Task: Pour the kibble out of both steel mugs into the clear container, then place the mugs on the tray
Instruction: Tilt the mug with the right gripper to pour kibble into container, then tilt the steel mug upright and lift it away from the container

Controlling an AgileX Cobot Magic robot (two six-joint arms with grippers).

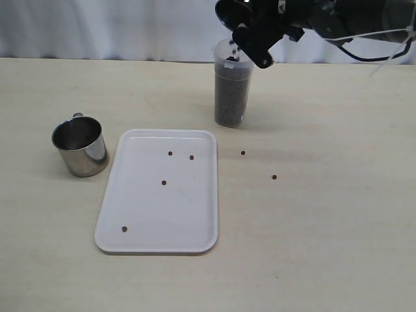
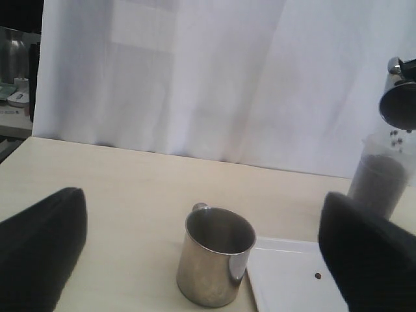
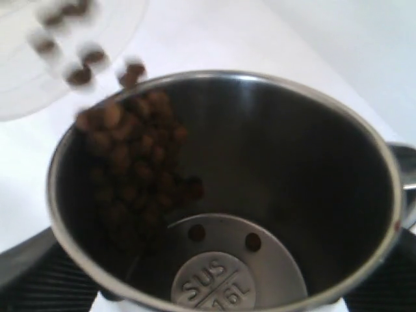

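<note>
My right gripper (image 1: 257,39) is shut on one steel mug (image 1: 231,12), tipped mouth-down over the clear container (image 1: 232,65). Kibble (image 3: 130,169) slides along the mug's inner wall (image 3: 292,162) and falls off its lip into the container's rim (image 3: 19,84). The container holds kibble (image 1: 231,97) to about two-thirds. The other steel mug (image 1: 79,146) stands upright and empty, left of the white tray (image 1: 182,214). My left gripper (image 2: 203,208) is open, with that mug (image 2: 218,263) ahead of it between the fingers' lines. It is out of the exterior view.
Several loose pellets lie on the tray, one of them (image 1: 164,182) near its middle. Two more pellets (image 1: 243,153) (image 1: 273,177) lie on the table right of the tray. A white curtain closes off the back of the table.
</note>
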